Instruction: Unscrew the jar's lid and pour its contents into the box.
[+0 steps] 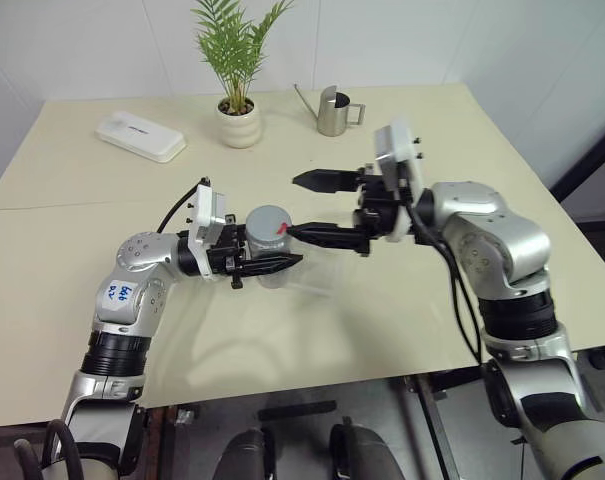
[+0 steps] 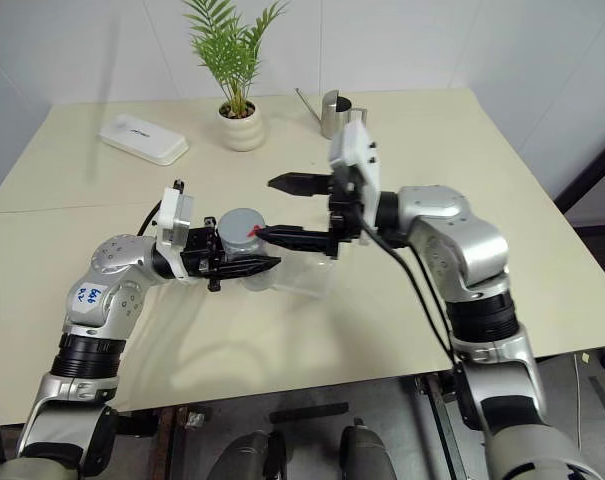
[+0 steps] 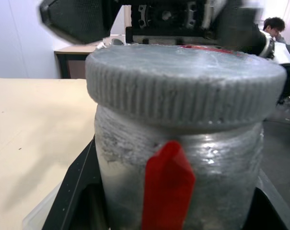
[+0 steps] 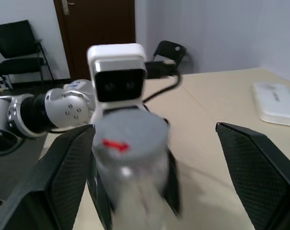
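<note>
The left tool (image 1: 267, 266) is clamped round the jar (image 3: 178, 167), holding it up off the surface (image 1: 382, 320). The lid (image 3: 183, 81) is still screwed on, so nothing's poured yet. The right tool (image 1: 312, 208) stands spread wide, its fingers not yet touching the lid. The clear box (image 2: 302, 275) sits just beneath, waiting.

Premises appear to be an office or lab test room, not a home. Evidence: a plain beige table (image 1: 402, 320) set into a corner of bare white walls (image 1: 102, 40), with staged items on it, namely a potted plant (image 1: 238, 95), steel watering can (image 1: 332, 110) and flat white case (image 1: 140, 136). Wrist views add a dark door (image 4: 99, 28), black chairs (image 4: 17, 45) and a seated person (image 3: 274, 28).
</note>
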